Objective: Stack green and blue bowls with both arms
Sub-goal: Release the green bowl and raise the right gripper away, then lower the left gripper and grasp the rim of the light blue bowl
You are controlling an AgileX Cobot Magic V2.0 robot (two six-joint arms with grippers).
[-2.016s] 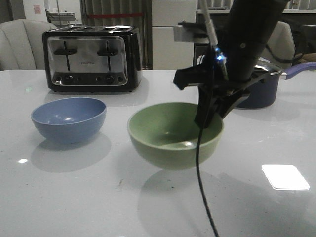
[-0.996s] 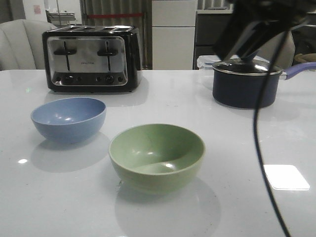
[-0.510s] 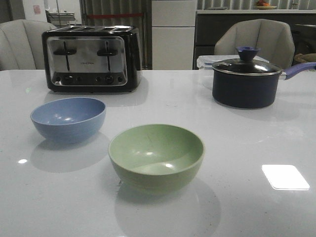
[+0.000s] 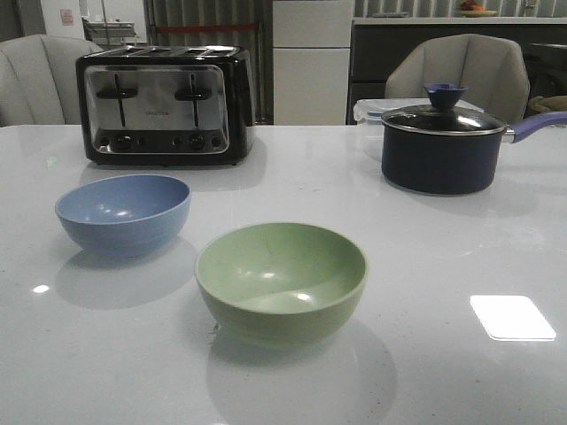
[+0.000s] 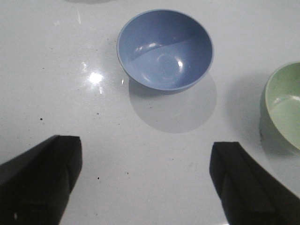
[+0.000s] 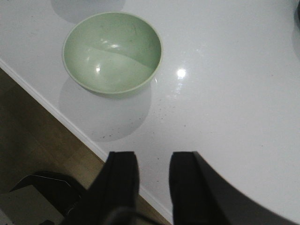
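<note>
Since both bowls stood apart, unstacked: front view, green bowl by worktop's near edge, blue bowl leftward. Left wrist: left gripper spread wide, empty, short of blue bowl. Right wrist: right gripper slightly parted, released, off the near edge.

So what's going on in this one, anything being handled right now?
Nothing is held at this moment. The green bowl and the blue bowl sit apart on the white table, not stacked. The left end effector hangs open above the table near the blue bowl. The right end effector is over the table's edge, away from the green bowl, its fingers a small gap apart and empty. A toaster and a lidded saucepan stand behind.
</note>
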